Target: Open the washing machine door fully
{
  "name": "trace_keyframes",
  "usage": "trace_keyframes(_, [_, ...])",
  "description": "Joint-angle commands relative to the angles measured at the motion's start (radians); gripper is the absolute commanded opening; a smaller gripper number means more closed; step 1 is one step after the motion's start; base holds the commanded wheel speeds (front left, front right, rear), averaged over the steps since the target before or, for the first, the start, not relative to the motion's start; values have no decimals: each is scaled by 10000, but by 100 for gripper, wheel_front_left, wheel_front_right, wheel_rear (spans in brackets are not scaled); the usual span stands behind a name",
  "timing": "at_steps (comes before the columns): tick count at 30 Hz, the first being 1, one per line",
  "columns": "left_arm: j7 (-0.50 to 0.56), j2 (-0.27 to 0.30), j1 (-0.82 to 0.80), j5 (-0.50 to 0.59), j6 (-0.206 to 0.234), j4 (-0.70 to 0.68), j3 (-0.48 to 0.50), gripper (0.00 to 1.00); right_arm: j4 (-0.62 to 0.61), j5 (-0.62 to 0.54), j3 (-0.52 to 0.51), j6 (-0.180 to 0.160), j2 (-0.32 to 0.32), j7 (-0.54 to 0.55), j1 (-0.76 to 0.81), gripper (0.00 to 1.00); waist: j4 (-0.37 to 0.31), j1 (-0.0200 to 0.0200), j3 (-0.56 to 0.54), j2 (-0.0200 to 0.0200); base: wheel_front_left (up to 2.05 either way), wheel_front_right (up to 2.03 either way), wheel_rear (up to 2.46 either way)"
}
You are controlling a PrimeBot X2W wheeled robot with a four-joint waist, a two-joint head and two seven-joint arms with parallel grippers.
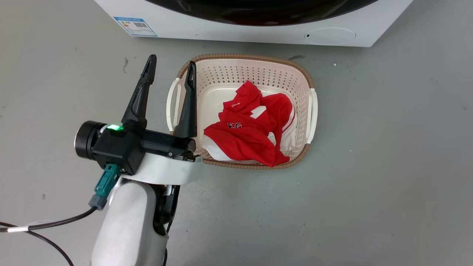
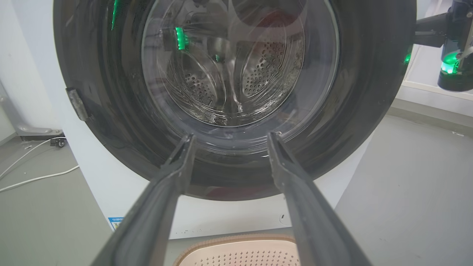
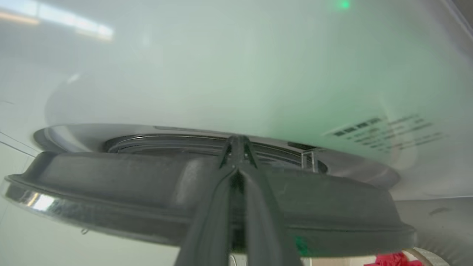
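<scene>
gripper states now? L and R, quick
left gripper: jaws open, holding nothing.
right gripper: jaws shut, tips at the door rim; nothing visibly clamped between them.

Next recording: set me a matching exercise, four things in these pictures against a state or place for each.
1 left claw
2 right claw
3 red shirt
4 basket

A lying in the basket
B shut, tips at the door edge
C on the floor before the washing machine
D open

Pairs: 1-D, 2-B, 3-A, 4-C
</scene>
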Motion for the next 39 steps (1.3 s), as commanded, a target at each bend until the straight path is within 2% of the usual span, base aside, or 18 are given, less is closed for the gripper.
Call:
trace_keyframes(1, [-26,-14,-98,-52,3,-21,-6,100,-19,13,107,0,163,163,-83,0,7,-1,13,0,0,0,0])
trace_keyframes(9, [-26,-14,-151,-51,85,78,-62,100,-896,687,514,16,72,1582,338,0,-49,-1,-93,0,0,0,0])
trace_keyframes(17, [-26,-13,18,-23,52,170,-69,100,-1801,1327,865,11,-421,2384,1167,0,-213,-1,-407,0,0,0,0])
trace_keyframes(29, [-26,-11,359,69,-24,452,-176,100,-3275,2303,1548,11,-730,2725,2660,0,-441,-1,-1188,0,0,0,0])
trace_keyframes(39, [-26,-11,966,60,-60,926,-250,100,-4592,2696,1990,13,-575,2358,4215,0,-624,-1,-2281,0,0,0,0])
